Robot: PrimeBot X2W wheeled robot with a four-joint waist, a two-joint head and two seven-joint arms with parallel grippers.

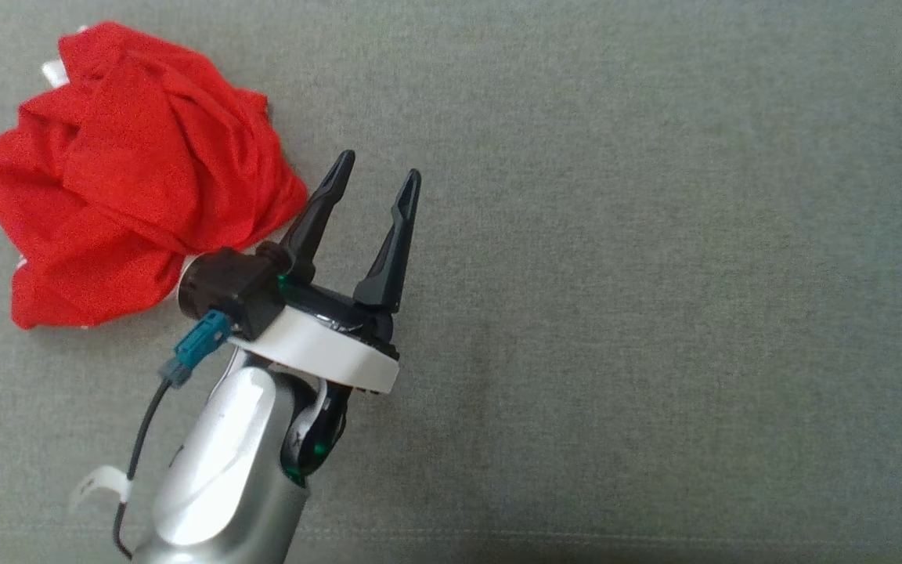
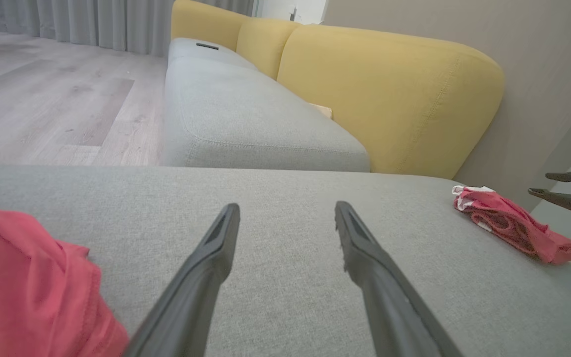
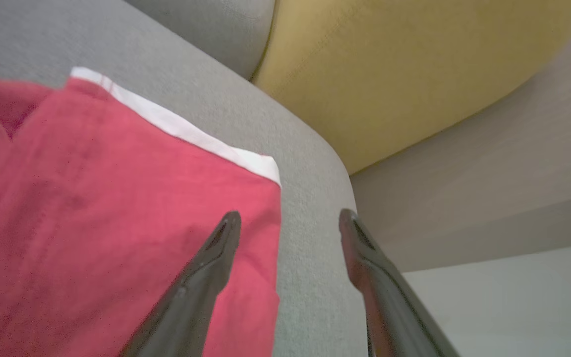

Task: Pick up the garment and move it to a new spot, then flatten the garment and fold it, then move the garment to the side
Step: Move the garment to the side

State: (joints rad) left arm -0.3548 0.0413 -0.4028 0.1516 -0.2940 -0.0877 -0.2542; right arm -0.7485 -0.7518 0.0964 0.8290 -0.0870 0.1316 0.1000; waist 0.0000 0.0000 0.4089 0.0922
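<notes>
Garment crumpled by L tool.

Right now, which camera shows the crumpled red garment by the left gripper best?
Head view: the whole crumpled garment shows from above on the cushion. The left wrist view catches its near edge, lower left. The right wrist view faces a second red garment with white trim.

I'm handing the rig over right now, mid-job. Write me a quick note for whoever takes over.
Left gripper: open, empty, above the grey cushion, beside the crumpled red garment.
Right gripper: open, empty, over the white-trimmed red garment at the cushion's right edge.
Done: the white-trimmed garment lies set aside there.
Left: the crumpled garment is neither flattened nor folded; probably pick it up next.
</notes>
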